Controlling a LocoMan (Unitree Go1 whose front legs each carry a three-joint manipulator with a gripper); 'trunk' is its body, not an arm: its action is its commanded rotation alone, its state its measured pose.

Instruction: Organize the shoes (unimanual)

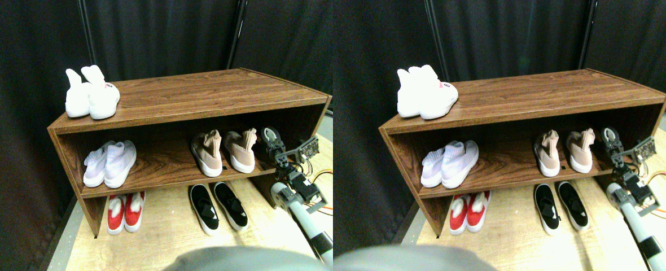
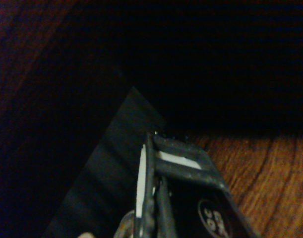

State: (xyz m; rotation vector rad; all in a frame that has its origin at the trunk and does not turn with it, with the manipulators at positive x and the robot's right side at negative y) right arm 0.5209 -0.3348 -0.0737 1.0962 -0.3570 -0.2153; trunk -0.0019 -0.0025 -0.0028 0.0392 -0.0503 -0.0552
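The right gripper point(image 1: 271, 137) hangs at the shelf's point(image 1: 169, 169) right end, just right of the pink shoes point(image 1: 224, 151). Both shoes stand on that shelf, toes toward the robot, so the nearer one lies left of the fingers. Whether the fingers are clenched or released I cannot tell.

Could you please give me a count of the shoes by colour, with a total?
White shoes: 2
Pale-lavender shoes: 2
Dusty-pink shoes: 2
Red shoes: 2
Black shoes: 2
Total: 10

Gripper point(image 2: 151, 198) frame, wood-grain board point(image 2: 270, 168) (dim), dark recess
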